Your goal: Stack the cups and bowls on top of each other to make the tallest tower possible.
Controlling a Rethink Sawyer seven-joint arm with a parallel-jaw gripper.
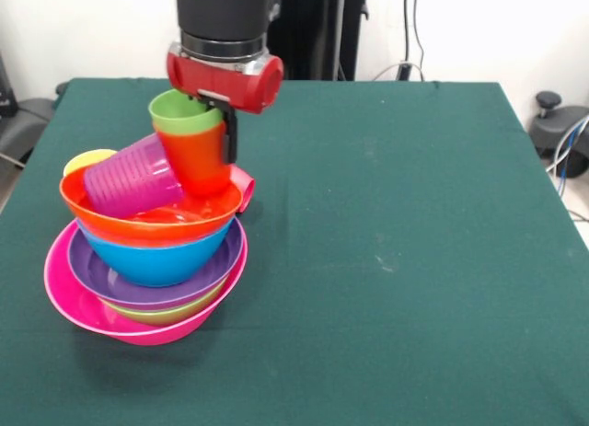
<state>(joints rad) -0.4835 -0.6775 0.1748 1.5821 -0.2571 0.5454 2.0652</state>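
The tower stands at the left: a big pink bowl (69, 302) as base, then a green bowl (170, 314), a purple bowl (101, 277), a blue bowl (156, 259) and an orange bowl (147, 225) on top. In the orange bowl a purple cup (133, 178) lies on its side, with a yellow cup (87, 159) behind it. A green cup (182, 113) sits nested in an orange-red cup (198, 157) that leans left. A pink cup's rim (245, 187) shows at the bowl's right edge. My gripper (221, 143) holds the nested pair by the rim.
The green tablecloth (396, 260) covers the table to the right of and in front of the tower. Beyond the right edge are cables and a black chair base (561, 122).
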